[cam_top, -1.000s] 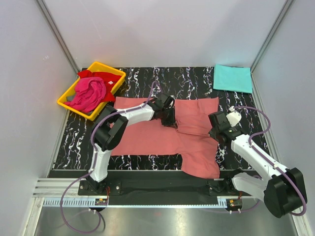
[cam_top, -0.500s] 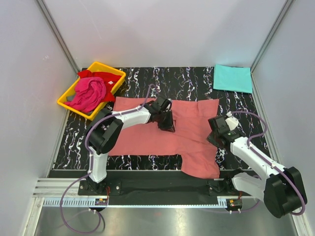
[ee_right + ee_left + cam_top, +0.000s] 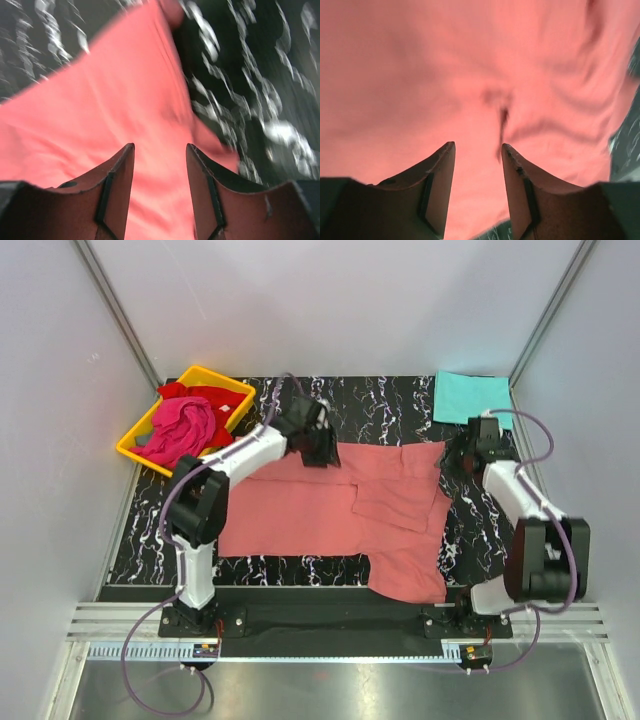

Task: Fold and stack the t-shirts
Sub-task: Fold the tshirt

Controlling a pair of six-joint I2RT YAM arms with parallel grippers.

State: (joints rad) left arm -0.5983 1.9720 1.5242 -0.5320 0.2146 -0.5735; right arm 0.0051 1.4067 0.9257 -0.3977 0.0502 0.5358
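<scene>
A salmon-pink t-shirt (image 3: 330, 515) lies spread on the black marbled table (image 3: 380, 400), with a smaller flap (image 3: 395, 502) folded onto its right part. My left gripper (image 3: 320, 448) hovers over the shirt's far edge. In the left wrist view the left gripper (image 3: 477, 150) is open, and mostly pink cloth (image 3: 470, 75) shows below it. My right gripper (image 3: 460, 456) is at the shirt's far right corner. The right wrist view shows it (image 3: 160, 150) open above the cloth's edge (image 3: 100, 125). A folded turquoise t-shirt (image 3: 472, 398) lies at the far right. Magenta (image 3: 180, 430) and red (image 3: 215, 397) t-shirts sit crumpled in the tray.
The yellow tray (image 3: 135, 451) stands at the far left corner of the table. Grey walls close in the left, back and right sides. A metal rail (image 3: 300, 652) runs along the near edge by the arm bases.
Both grippers have opened and let go of the pink cloth. They have moved away from the shirt's middle toward its far edge. The carried part now lies folded on the shirt.
</scene>
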